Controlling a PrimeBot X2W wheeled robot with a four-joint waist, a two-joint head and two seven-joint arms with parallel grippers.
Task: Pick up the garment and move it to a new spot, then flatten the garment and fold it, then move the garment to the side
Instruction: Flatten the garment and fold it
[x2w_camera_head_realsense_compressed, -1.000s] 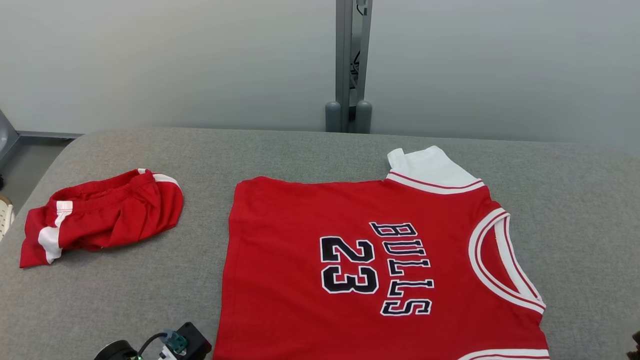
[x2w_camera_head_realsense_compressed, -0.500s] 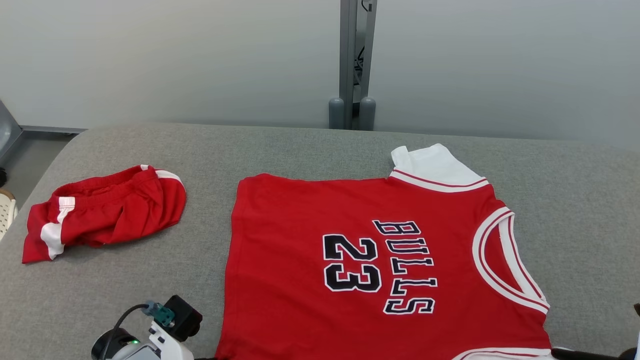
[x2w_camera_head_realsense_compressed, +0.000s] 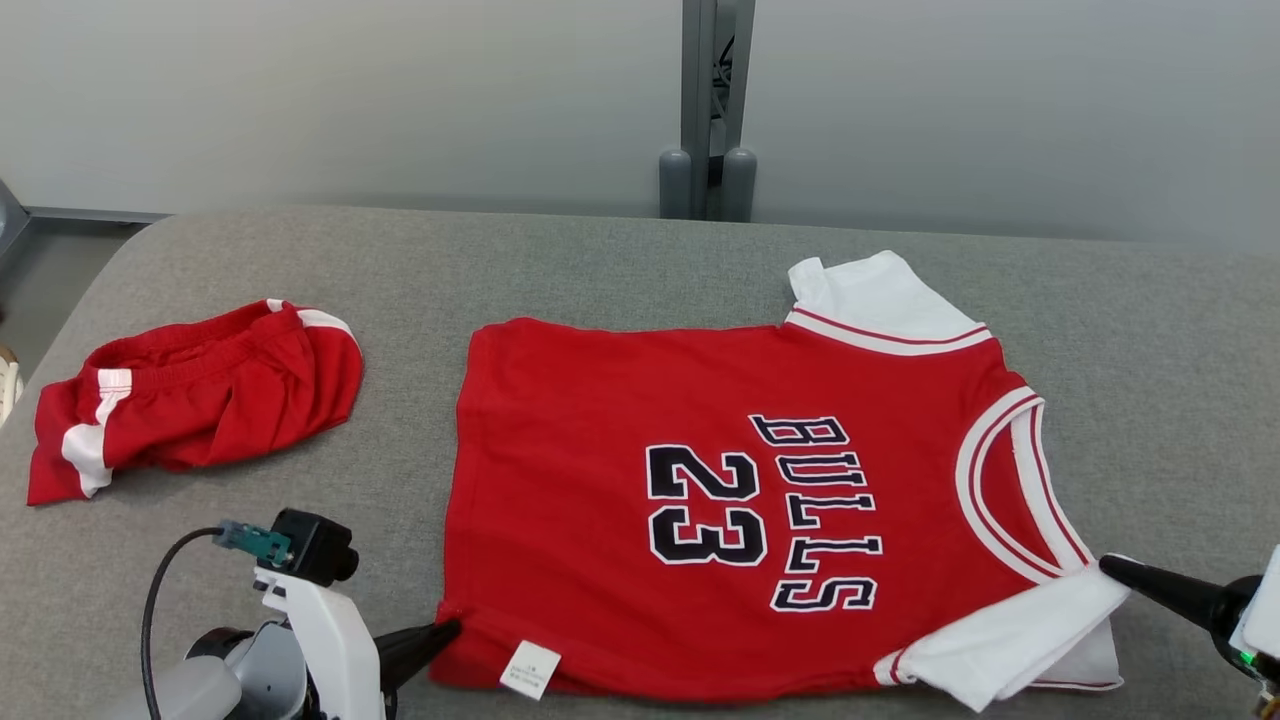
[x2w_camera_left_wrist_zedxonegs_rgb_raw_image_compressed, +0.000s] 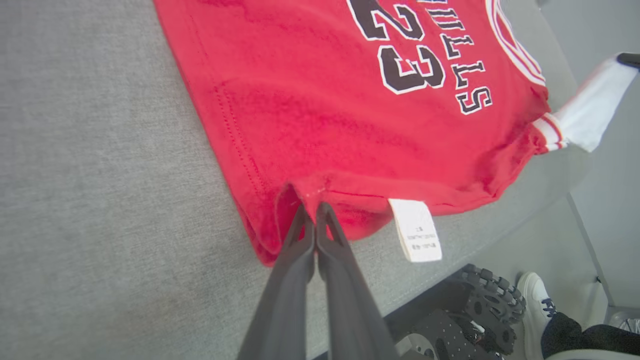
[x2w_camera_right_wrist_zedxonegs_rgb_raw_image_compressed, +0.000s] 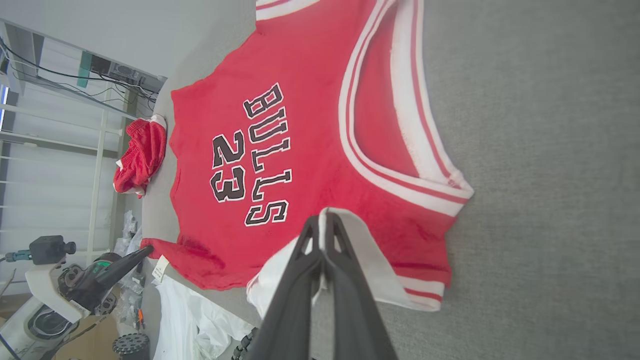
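Note:
The garment (x2w_camera_head_realsense_compressed: 600, 430) is a red jersey with "BULLS 23" in black, lying flat on the grey table (x2w_camera_head_realsense_compressed: 600, 260). My left gripper (x2w_camera_head_realsense_compressed: 450, 630) is shut on its near-left hem corner; the left wrist view has the tips (x2w_camera_left_wrist_zedxonegs_rgb_raw_image_compressed: 314, 210) pinching the red hem (x2w_camera_left_wrist_zedxonegs_rgb_raw_image_compressed: 280, 205) beside a white label (x2w_camera_left_wrist_zedxonegs_rgb_raw_image_compressed: 415, 230). At the near right my right gripper (x2w_camera_head_realsense_compressed: 1108, 566) is shut on the white sleeve (x2w_camera_head_realsense_compressed: 1010, 635). In the right wrist view its tips (x2w_camera_right_wrist_zedxonegs_rgb_raw_image_compressed: 322, 220) clamp that white cloth (x2w_camera_right_wrist_zedxonegs_rgb_raw_image_compressed: 360, 250), lifted slightly off the table.
Crumpled red shorts with white stripes (x2w_camera_head_realsense_compressed: 200, 395) lie at the table's left. A grey post (x2w_camera_head_realsense_compressed: 708, 110) stands behind the far edge. Bare grey surface lies right of the jersey. A person's shoe (x2w_camera_left_wrist_zedxonegs_rgb_raw_image_compressed: 537, 295) shows on the floor past the near edge.
Both grippers have come up into the head view, holding the jersey's near corners. The near edge, its label and the white sleeve now show. The head camera has shifted too.

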